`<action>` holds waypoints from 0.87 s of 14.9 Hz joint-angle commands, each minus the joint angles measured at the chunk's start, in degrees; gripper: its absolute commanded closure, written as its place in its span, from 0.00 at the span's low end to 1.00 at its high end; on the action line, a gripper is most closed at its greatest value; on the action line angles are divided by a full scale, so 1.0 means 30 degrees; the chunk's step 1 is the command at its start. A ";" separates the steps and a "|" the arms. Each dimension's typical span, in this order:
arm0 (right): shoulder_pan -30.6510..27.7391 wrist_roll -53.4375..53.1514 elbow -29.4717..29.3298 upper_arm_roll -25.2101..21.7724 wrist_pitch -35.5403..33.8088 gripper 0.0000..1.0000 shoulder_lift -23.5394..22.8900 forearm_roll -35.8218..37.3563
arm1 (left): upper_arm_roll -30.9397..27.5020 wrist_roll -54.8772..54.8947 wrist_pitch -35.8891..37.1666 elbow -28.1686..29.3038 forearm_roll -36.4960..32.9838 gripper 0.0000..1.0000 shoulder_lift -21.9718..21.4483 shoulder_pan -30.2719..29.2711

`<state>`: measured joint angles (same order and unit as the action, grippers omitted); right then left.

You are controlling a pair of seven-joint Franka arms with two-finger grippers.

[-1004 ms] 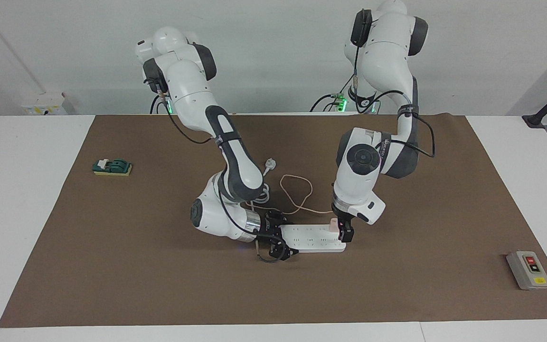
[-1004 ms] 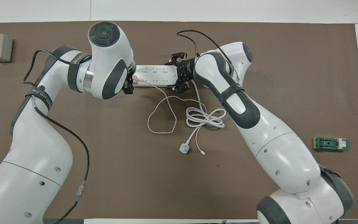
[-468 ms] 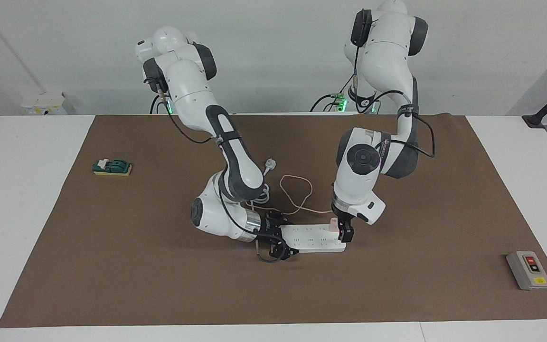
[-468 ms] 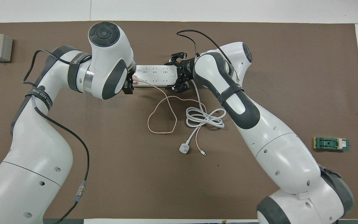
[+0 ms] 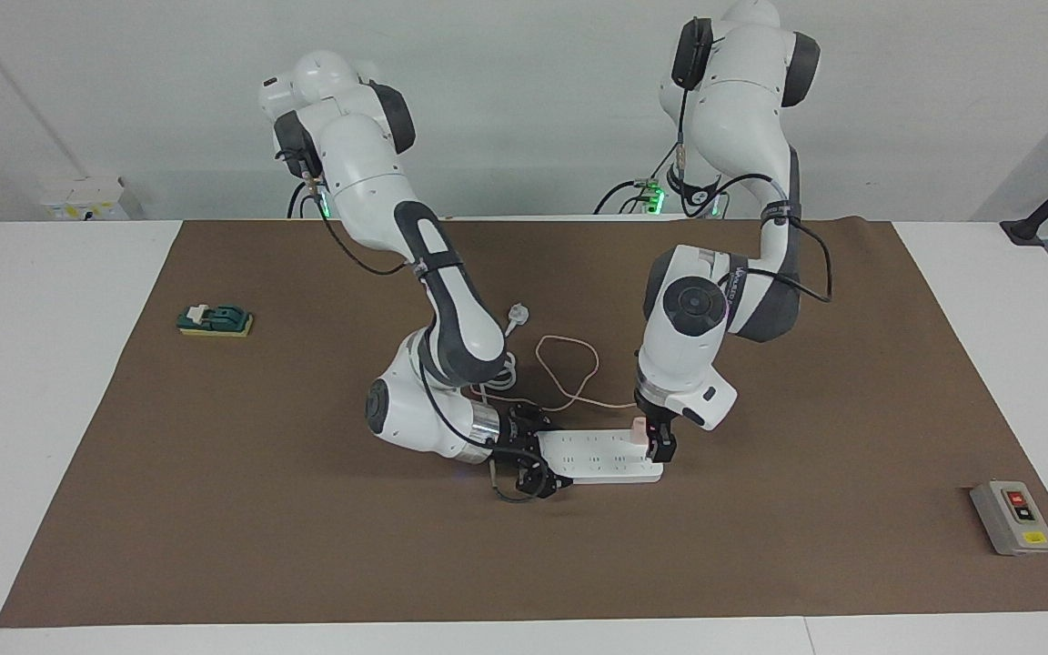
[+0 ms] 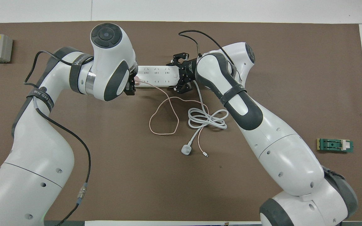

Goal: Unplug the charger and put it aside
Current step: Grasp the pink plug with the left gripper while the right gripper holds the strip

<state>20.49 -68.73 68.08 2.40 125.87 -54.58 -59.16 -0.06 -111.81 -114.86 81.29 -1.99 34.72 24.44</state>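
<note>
The charger (image 5: 639,428) is a small pale-pink cube plugged into the white power strip (image 5: 599,457) at the strip's end toward the left arm. Its thin pink cable (image 5: 569,362) loops over the mat nearer the robots. My left gripper (image 5: 650,439) points down over that end, open, with a finger on either side of the cube. In the overhead view the left wrist hides most of the charger (image 6: 136,80). My right gripper (image 5: 531,455) lies low at the strip's other end, with its fingers clamped across the strip (image 6: 157,75).
A coiled thick white cord (image 6: 207,119) with a white plug (image 6: 185,150) lies nearer the robots than the strip. A grey switch box (image 5: 1012,517) sits toward the left arm's end of the table. A green block (image 5: 215,319) sits toward the right arm's end.
The left arm has shifted very slightly at the charger. The right gripper, the strip and the cables stay where they were.
</note>
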 commanded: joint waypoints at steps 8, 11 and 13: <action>0.0349 0.0997 0.0158 0.0197 0.1519 0.49 -0.0790 0.0384 | -0.0155 0.0296 -0.0678 0.1263 -0.0097 1.00 -0.0852 0.0232; 0.0349 0.0997 0.0158 0.0197 0.1519 0.49 -0.0761 0.0384 | -0.0126 0.0355 -0.0796 0.1176 -0.0126 1.00 -0.0823 0.0262; 0.0349 0.0997 0.0158 0.0197 0.1519 0.49 -0.0790 0.0384 | -0.0155 0.0327 -0.1175 0.1234 -0.0097 1.00 -0.0823 0.0320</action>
<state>20.50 -68.72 68.27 2.42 126.10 -54.49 -59.17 0.05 -111.18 -115.80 81.94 -2.04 34.42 24.52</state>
